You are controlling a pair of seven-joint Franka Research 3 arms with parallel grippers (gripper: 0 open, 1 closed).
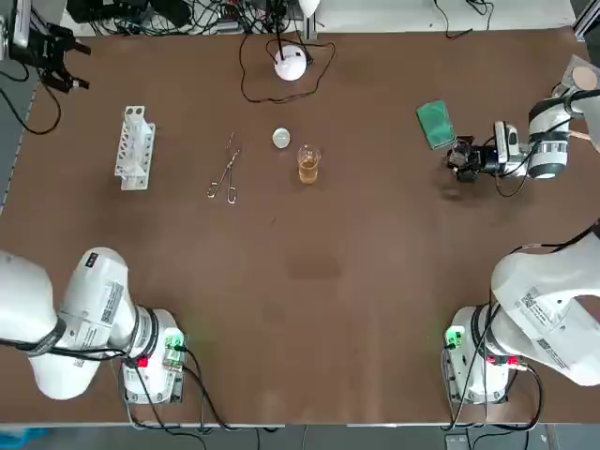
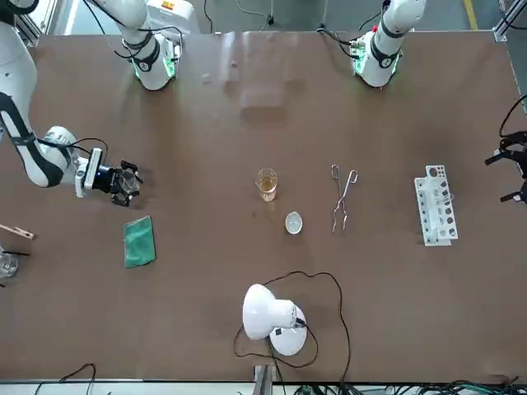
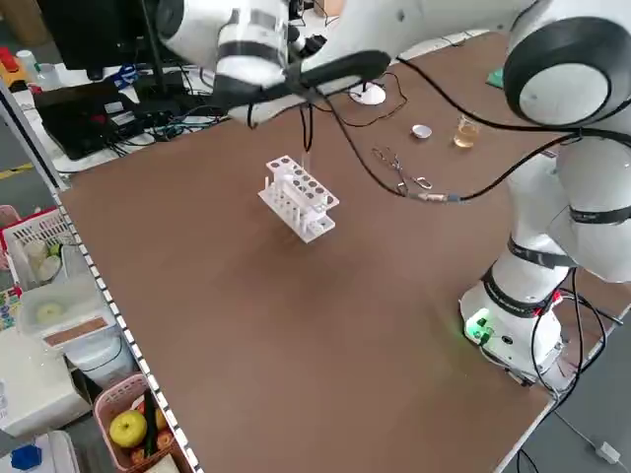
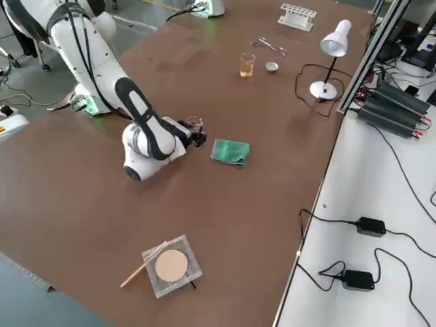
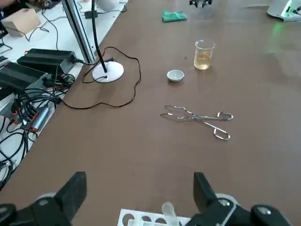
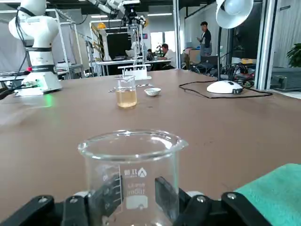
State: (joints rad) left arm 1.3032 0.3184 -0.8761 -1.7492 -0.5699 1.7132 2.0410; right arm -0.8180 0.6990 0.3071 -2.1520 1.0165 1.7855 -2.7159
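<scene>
Brown table (image 1: 309,281), matt and bare over most of its width; both arm bases stand at its near edge.

1. On the robot's right, at mid-depth, the right hand (image 1: 459,157) lies low and level. Its fingers (image 6: 165,194) are closed on the lower wall of the empty beaker (image 6: 131,174), which is upright. Whether the beaker's base rests on the table cannot be told.
2. A green cloth (image 1: 435,124) lies just beyond that hand, apart from it.
3. At the table's right edge sit a square wire gauze with a round pale centre and a wooden stick (image 4: 142,274), cut off in the top and front views.
4. Near the centre stand a filled beaker (image 1: 308,164) of amber liquid and a small dish (image 1: 281,139), with tongs (image 1: 225,173) lying to the robot's left of them.
5. On the far left, the left hand (image 1: 82,66) hangs high above the test-tube rack (image 1: 134,147) with its fingers spread wide, gripping nothing. A thin line hangs below it in the left side view; what it is cannot be made out. The rack is cut off in the left wrist view.
6. A desk lamp (image 1: 291,63) and its looped cord stand near the far edge.

Beyond the table are cables, power units and a frame post. People (image 6: 205,35) show far off, too small to describe.
</scene>
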